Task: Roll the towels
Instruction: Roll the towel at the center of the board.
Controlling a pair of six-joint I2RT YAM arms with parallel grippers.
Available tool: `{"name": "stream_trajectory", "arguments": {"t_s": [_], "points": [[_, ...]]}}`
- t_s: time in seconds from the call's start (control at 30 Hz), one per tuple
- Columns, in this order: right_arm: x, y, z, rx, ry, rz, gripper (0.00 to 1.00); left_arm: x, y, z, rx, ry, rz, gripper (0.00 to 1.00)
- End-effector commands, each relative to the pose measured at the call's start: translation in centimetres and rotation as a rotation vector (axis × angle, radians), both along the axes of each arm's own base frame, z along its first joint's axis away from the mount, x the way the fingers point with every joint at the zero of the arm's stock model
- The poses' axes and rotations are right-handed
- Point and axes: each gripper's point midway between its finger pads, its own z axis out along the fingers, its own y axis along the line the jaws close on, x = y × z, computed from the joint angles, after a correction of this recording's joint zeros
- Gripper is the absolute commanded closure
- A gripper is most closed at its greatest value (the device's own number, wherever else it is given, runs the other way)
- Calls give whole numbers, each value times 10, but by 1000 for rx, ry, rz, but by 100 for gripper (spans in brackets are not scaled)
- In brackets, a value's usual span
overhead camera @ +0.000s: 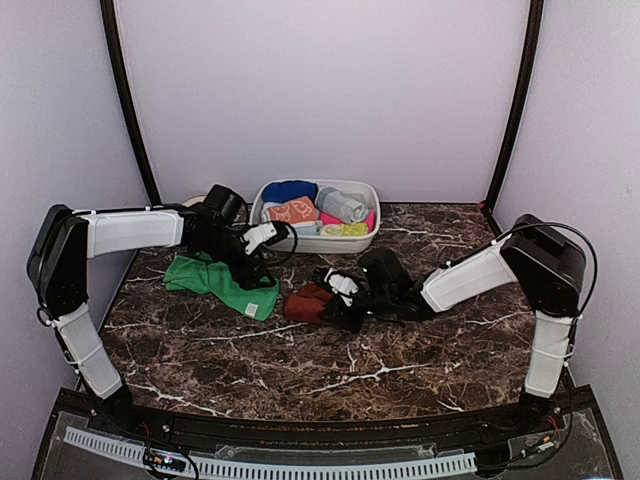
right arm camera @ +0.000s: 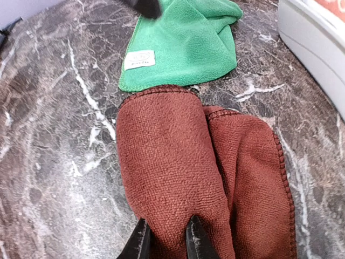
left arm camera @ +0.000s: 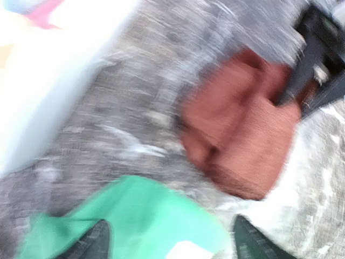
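A rust-brown towel (overhead camera: 306,303) (right arm camera: 178,162) lies folded lengthwise on the marble table. My right gripper (overhead camera: 337,300) (right arm camera: 168,242) is shut on the near end of its left fold, cloth pinched between both fingertips. To its left the green towel (overhead camera: 212,279) (right arm camera: 186,43) lies crumpled, its white tag (right arm camera: 139,59) facing up. Over the green towel's right end hangs my left gripper (overhead camera: 258,264) (left arm camera: 170,243), open with the jaws wide apart and holding nothing. That view is blurred; it shows the green towel (left arm camera: 140,216) and the rust-brown towel (left arm camera: 242,140). An orange towel with cream prints (overhead camera: 293,211) sits rolled in the basin.
The white oval basin (overhead camera: 330,243) (right arm camera: 312,43) stands at the back centre with several rolled cloths of other colours inside. It is close behind both towels. Dark marble tabletop (overhead camera: 300,370) stretches toward the near edge. Black frame posts rise at the back corners.
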Motion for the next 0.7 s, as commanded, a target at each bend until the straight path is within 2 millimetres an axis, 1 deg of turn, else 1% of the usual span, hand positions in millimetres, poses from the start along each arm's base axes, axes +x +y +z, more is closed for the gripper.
{"name": "stream_trajectory", "arguments": {"t_s": [0.0, 0.03, 0.13, 0.23, 0.3, 0.37, 0.4, 0.43, 0.5, 0.6, 0.67], "points": [[-50, -33, -60, -97, 430, 6, 96, 50, 16, 60, -142, -174, 215, 13], [-50, -33, -60, -83, 474, 7, 96, 44, 11, 63, -166, -149, 165, 13], [-49, -34, -61, -53, 595, -8, 98, 16, -4, 64, -214, -106, -14, 10], [-43, -41, -68, -47, 705, -60, 99, -13, -19, 62, -217, -150, -166, 11], [-41, -47, -77, -54, 783, -97, 100, -36, -30, 56, -191, -181, -276, 14], [-38, -53, -85, -60, 844, -137, 100, -55, -40, 42, -146, -163, -357, 18], [-36, -57, -88, -63, 872, -155, 100, -57, -41, 35, -124, -156, -374, 18], [-35, -60, -91, -63, 897, -171, 100, -66, -50, 28, -103, -149, -411, 19], [-33, -66, -96, -69, 933, -201, 100, -70, -59, 13, -70, -140, -446, 19], [-30, -73, -103, -93, 942, -232, 100, -68, -70, 0, -28, -151, -474, 20], [-30, -75, -104, -103, 942, -234, 100, -63, -77, -7, 2, -161, -491, 22]]}}
